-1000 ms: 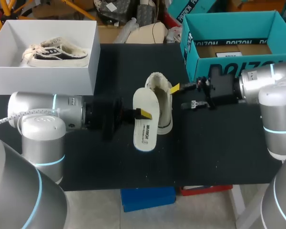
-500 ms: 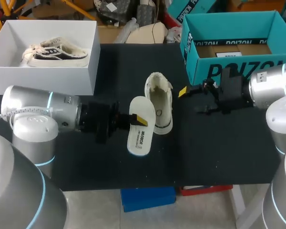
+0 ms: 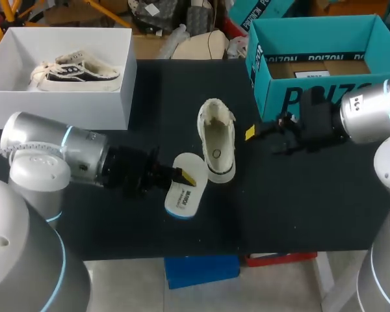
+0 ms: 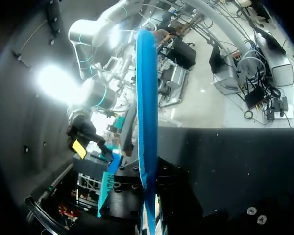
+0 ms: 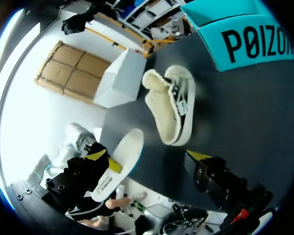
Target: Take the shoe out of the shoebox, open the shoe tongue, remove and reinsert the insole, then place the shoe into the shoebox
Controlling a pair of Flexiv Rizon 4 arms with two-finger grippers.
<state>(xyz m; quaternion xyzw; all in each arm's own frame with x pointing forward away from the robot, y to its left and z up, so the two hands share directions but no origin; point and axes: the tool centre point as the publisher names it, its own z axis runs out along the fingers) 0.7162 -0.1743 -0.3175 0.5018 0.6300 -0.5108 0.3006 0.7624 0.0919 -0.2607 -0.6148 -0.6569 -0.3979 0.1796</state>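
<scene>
Gripping the insole, the left claw holds it near the shoe. The right claw hangs released, just beside the shoe.

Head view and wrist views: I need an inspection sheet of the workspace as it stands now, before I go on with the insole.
Surface: black table, dark mat all over.
Job's things: shoe lies mid-table with no insole in it; insole is beside it, in the left gripper; white shoebox at the rear left holds a second shoe.
Clutter: teal box at the rear right.
Grippers: left gripper is shut on the insole; right gripper is open, holds nothing, beside the shoe.
Cables: nothing seen on the table.
Surroundings: nothing seen reaching over the table.
</scene>
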